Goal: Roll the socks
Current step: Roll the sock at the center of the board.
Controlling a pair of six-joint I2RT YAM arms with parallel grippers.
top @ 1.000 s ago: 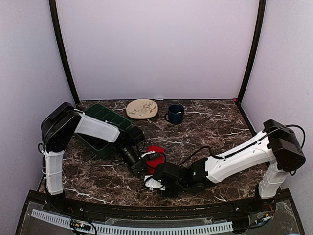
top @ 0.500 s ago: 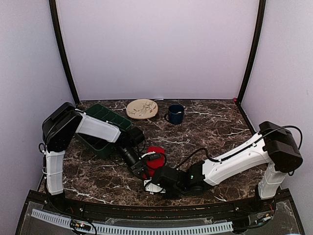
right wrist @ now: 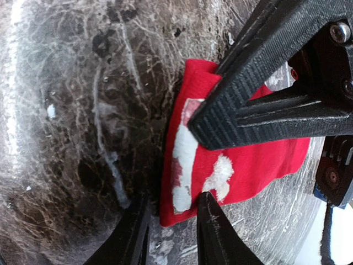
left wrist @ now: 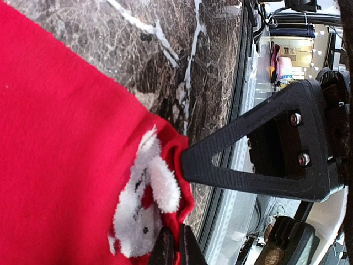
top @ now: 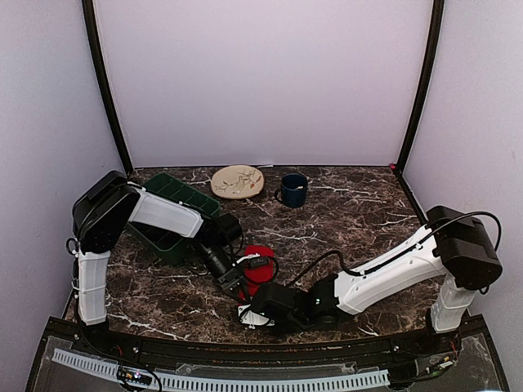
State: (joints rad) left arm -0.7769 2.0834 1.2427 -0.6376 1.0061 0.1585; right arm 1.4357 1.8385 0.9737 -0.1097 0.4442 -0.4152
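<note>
The red socks (top: 260, 255) lie as one bunch on the marble table between my two grippers; I cannot tell them apart. In the left wrist view the red fabric (left wrist: 66, 138) fills the left side, with the white patterned band (left wrist: 138, 221) at its cuff. My left gripper (left wrist: 181, 204) is shut on that cuff edge and sits at the bunch's near-left side (top: 235, 284). In the right wrist view the sock's banded end (right wrist: 242, 160) lies flat. My right gripper (right wrist: 174, 215) is open and straddles its corner, one fingertip (right wrist: 208, 200) touching the fabric. It sits just near of the socks (top: 249, 310).
A dark green bin (top: 167, 212) stands behind the left arm. A beige plate (top: 237, 180) and a dark blue mug (top: 292, 189) stand at the back. The table's near edge rail (top: 245, 347) runs close below both grippers.
My right gripper has turned and closed a little, at the socks' banded end. The left gripper has stayed put, holding the cuff.
</note>
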